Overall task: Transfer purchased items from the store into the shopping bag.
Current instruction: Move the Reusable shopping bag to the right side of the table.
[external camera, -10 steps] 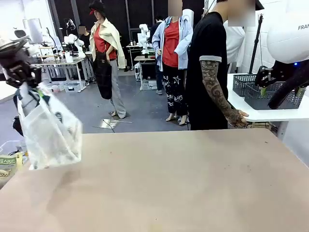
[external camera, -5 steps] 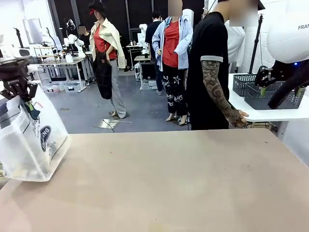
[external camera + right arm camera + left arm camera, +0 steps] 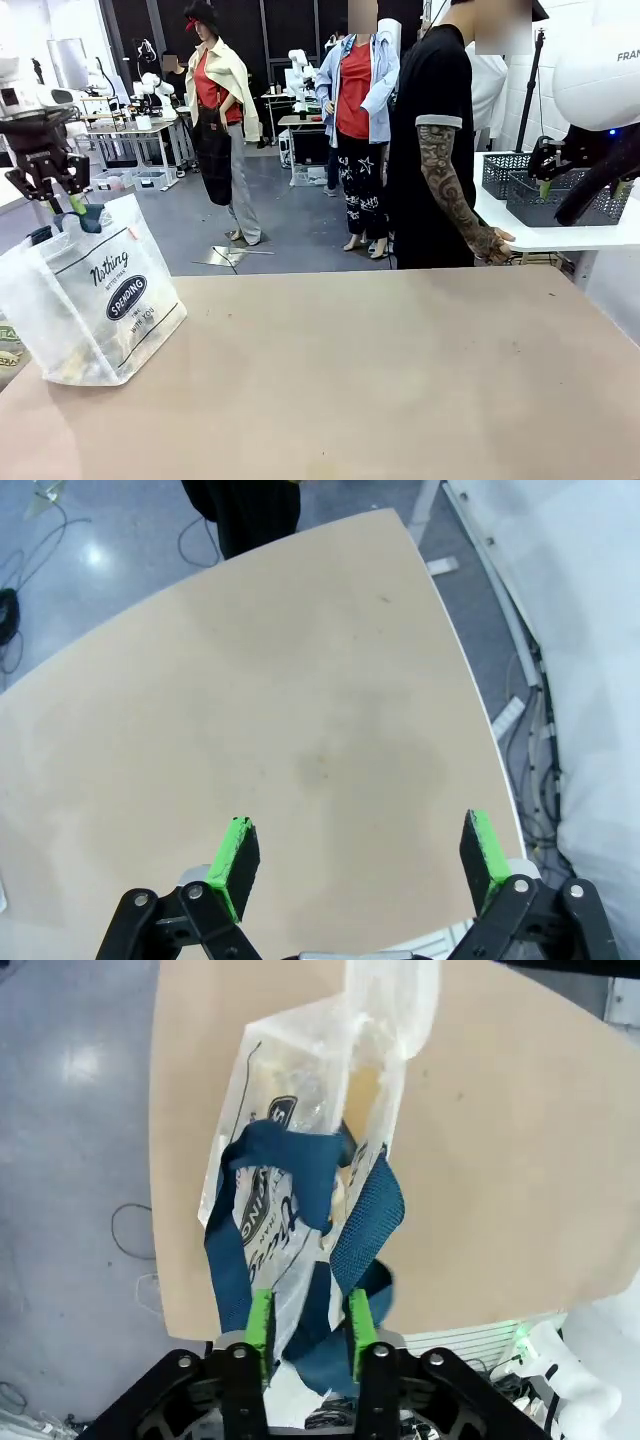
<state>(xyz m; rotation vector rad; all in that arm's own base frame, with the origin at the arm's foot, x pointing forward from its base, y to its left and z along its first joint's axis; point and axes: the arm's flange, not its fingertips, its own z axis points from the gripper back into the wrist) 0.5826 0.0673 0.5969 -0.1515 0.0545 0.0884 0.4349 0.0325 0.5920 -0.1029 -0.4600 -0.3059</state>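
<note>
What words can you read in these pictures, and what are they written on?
"Nothing" in dark script on the shopping bag, seen from the front.
"SPENDING" in white capitals inside the dark oval on the same bag.
Small lines between and under these on the bag: too small to read.
"FRAN", cut off by the picture's edge, on the white robot arm at upper right.
Green packet at the far left edge: print too blurred to read.

The tabletop (image 3: 380, 380) is bare across its middle and right, giving open passage there. The shopping bag (image 3: 95, 305) stands at the left edge and blocks that corner. Its dark blue handles (image 3: 310, 1220) hang slack between the left gripper's (image 3: 308, 1322) fingers, obstructing its mouth. A person (image 3: 440, 150) stands at the far edge, one hand (image 3: 492, 242) on the side table (image 3: 560, 235).
</note>
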